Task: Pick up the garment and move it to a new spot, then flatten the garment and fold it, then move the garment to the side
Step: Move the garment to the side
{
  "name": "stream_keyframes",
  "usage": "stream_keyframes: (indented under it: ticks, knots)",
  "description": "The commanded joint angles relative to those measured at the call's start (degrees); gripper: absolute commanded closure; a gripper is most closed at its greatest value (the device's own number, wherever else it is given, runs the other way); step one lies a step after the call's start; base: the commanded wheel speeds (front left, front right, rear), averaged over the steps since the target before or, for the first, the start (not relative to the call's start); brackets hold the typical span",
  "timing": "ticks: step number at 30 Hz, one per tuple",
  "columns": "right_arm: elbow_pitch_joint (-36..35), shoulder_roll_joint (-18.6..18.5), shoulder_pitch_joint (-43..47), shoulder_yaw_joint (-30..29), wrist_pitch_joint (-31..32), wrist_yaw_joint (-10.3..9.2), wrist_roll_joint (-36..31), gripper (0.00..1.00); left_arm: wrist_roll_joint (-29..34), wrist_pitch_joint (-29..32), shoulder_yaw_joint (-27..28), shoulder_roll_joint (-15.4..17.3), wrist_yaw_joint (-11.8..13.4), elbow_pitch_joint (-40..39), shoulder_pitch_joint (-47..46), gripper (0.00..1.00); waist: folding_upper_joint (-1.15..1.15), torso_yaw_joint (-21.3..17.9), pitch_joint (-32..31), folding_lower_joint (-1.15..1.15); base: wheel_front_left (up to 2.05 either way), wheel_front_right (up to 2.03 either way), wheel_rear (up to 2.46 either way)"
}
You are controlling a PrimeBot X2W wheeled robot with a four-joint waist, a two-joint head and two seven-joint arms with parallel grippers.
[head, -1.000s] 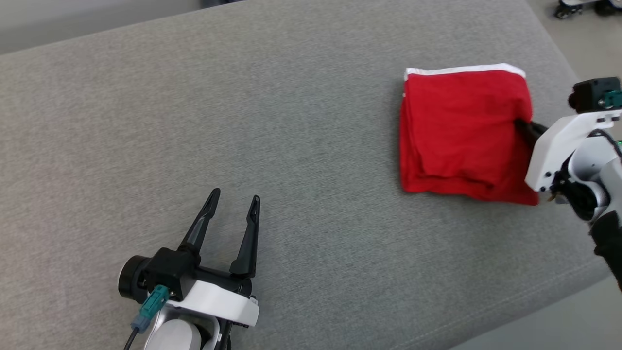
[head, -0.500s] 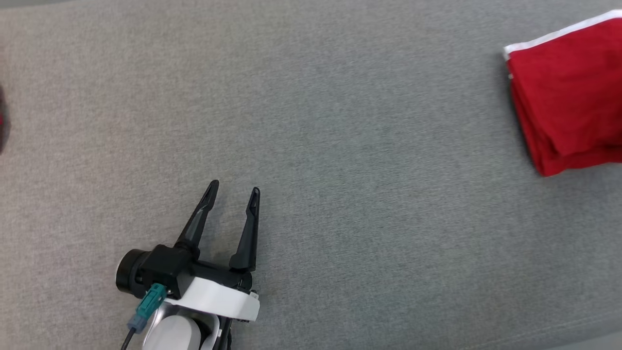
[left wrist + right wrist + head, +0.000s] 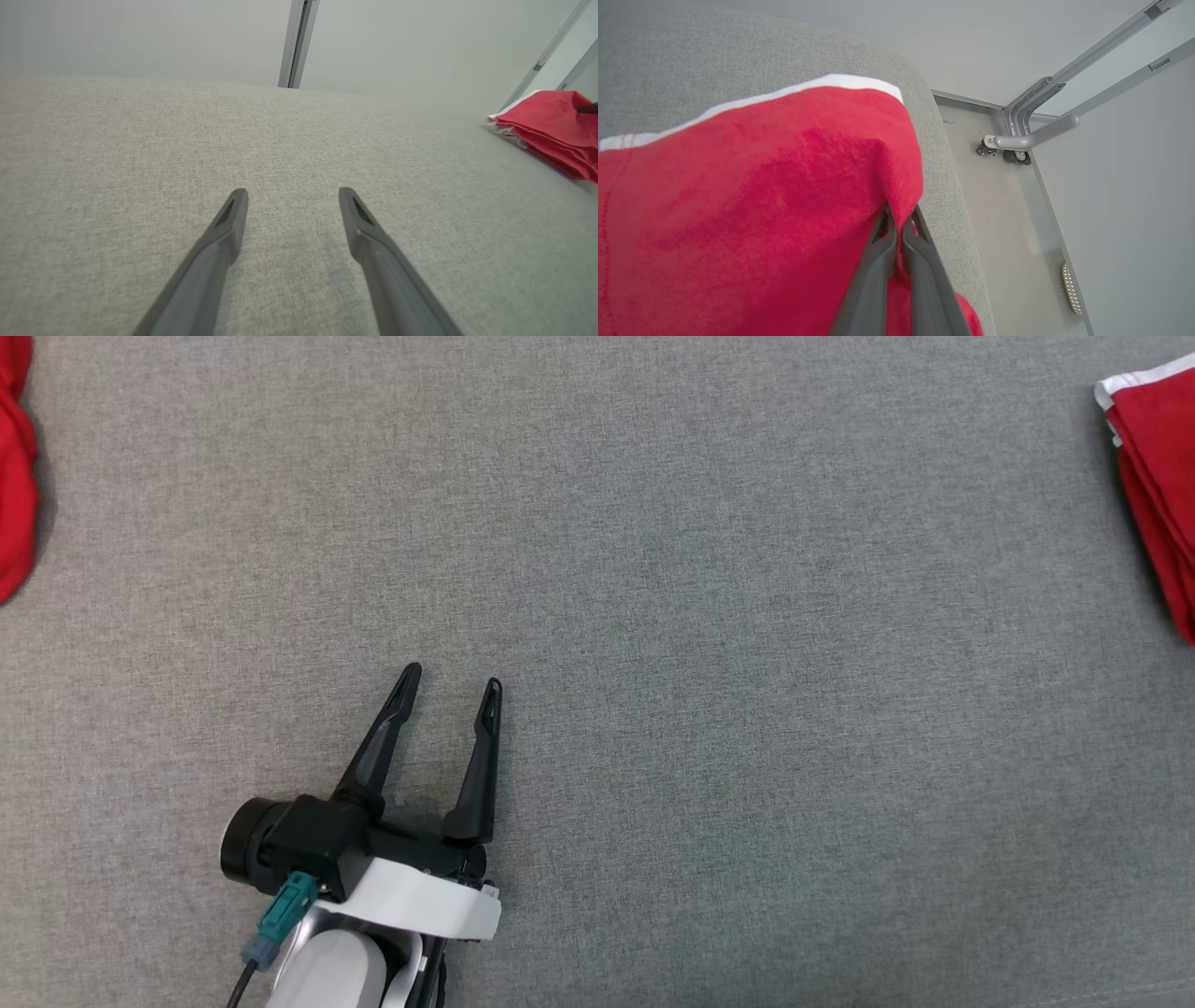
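The garment (image 3: 752, 200) is already a compact, squared stack of several layers, so I judge the pick-up, flattening and folding to be done and the last step, moving it to the side, to be under way. In the right wrist view the right gripper (image 3: 900, 215) has its jaws pinched shut on a fold of the red cloth at the stack's edge, close to the rounded corner of the grey padded surface (image 3: 653, 569). What is left, by my reading, is to settle the stack in its place and let go. In the head view the garment sits at the 2 o'clock edge, partly cut off by the frame. It is bright red with a thin white band along its far edge, and its layers are neatly aligned where they show. The left gripper (image 3: 452, 678) rests at 7 o'clock, jaws spread wide and empty, well apart from the garment. Another red cloth (image 3: 14, 476) shows at 10 o'clock.
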Motion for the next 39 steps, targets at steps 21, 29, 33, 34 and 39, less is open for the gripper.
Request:
stream_keyframes:
  ticks: [21, 29, 33, 34, 39]
  knots:
    - [0.98, 0.83, 2.04, -7.01, -6.71, 0.00, -12.56, 0.00, 0.88, -0.27, 0.73, -0.15, -0.47, 0.60, -1.18, 0.00, 0.00, -1.05, -1.43, 0.00, 0.00, 0.00, 0.00]
    - [0.77, 4.68, 2.74, -6.74, -10.39, 0.00, -14.56, 0.00, 0.29, -0.27, 1.23, -0.37, -0.57, 1.05, -1.44, 0.00, 0.00, -1.60, -3.97, 0.00, 0.00, 0.00, 0.00]
    - [0.02, 7.30, 3.85, -6.63, -13.33, 0.00, -14.14, 0.00, 0.15, -0.27, 2.44, -0.40, -0.70, 1.36, -2.09, 0.00, 0.00, -2.04, -6.30, 0.00, 0.00, 0.00, 0.00]
    - [-0.25, 7.73, 4.14, -6.84, -14.24, 0.00, -13.62, 0.00, 0.07, -0.27, 2.72, -0.46, -0.61, 1.53, -2.27, 0.00, 0.00, -2.03, -7.03, 0.00, 0.00, 0.00, 0.00]
    - [-2.92, 10.99, 7.73, -7.85, -18.30, 0.00, -10.07, 0.00, -0.52, -0.26, 4.15, -0.76, -0.58, 3.02, -3.37, 0.00, 0.00, -1.70, -11.69, 0.00, 0.00, 0.00, 0.00]
